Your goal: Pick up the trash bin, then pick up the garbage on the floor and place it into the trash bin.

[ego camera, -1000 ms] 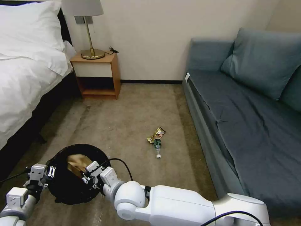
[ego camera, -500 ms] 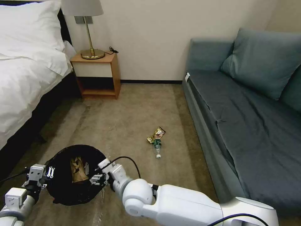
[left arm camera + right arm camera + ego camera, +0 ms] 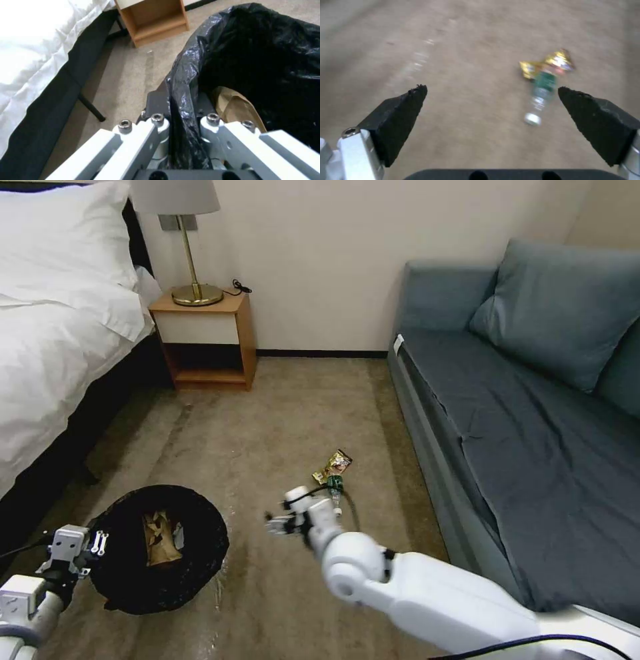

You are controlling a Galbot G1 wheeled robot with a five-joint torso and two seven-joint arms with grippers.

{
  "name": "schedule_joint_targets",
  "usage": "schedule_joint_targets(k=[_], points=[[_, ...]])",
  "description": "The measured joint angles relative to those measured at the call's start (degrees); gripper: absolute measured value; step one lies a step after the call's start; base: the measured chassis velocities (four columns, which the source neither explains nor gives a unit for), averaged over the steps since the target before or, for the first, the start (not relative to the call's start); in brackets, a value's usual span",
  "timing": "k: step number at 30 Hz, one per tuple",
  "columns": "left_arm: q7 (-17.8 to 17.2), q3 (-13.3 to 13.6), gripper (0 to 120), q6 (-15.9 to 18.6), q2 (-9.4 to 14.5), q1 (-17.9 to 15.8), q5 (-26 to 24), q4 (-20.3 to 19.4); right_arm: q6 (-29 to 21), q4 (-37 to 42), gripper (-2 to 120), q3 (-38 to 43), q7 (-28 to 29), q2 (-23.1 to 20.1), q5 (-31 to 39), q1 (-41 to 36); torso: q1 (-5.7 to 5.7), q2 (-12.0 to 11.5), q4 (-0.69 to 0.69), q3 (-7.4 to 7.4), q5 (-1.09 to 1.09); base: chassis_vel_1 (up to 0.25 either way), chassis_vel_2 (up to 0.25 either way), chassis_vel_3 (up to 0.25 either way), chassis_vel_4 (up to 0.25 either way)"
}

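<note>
The trash bin (image 3: 207, 553), lined with a crinkled black bag, stands low at the left. My left gripper (image 3: 99, 543) is shut on its rim, and the bag (image 3: 260, 50) is pinched between the fingers of that gripper (image 3: 181, 120). A crumpled brown paper bag (image 3: 160, 540) (image 3: 236, 107) lies inside the bin. My right gripper (image 3: 276, 524) hovers open over the carpet, right of the bin and left of the bottle. The green-labelled clear bottle (image 3: 335, 493) (image 3: 541, 95) lies on the floor, touching the gold wrapper (image 3: 333, 465) (image 3: 553, 62). Nothing sits between the open fingers of the right gripper (image 3: 491, 88).
A bed (image 3: 53, 333) with white linen runs along the left. A wooden nightstand (image 3: 207, 340) with a lamp (image 3: 190, 247) stands against the far wall. A grey-blue sofa (image 3: 533, 433) fills the right side. Open carpet (image 3: 267, 427) lies between them.
My right gripper has left the bin's mouth and swung right over the carpet toward the bottle. The brown paper bag stays in the bin. The left gripper keeps its hold.
</note>
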Motion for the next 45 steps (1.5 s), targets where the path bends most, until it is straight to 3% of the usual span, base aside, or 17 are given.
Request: schedule_joint_targets(k=[10,20,45], points=[[0.08,-0.46,6,-0.39,1.2,0.85,-0.82,-0.04,-2.28,0.16,100,7.75,1.48,-4.66,0.55,-6.72,0.0,0.0,0.0,0.0,0.0,0.0,0.0,0.0,0.0],[0.4,-2.01,6,-0.97,2.29,2.28,-1.91,-0.04,-2.54,-0.28,100,12.83,1.48,-6.66,0.26,-12.41,0.0,0.0,0.0,0.0,-0.01,0.0,0.0,0.0,0.0],[0.42,-1.72,6,-1.64,2.83,1.94,-1.82,0.49,-2.86,-0.99,100,13.72,1.58,-5.66,0.8,-14.45,0.0,0.0,0.0,0.0,-0.01,0.0,0.0,0.0,0.0]])
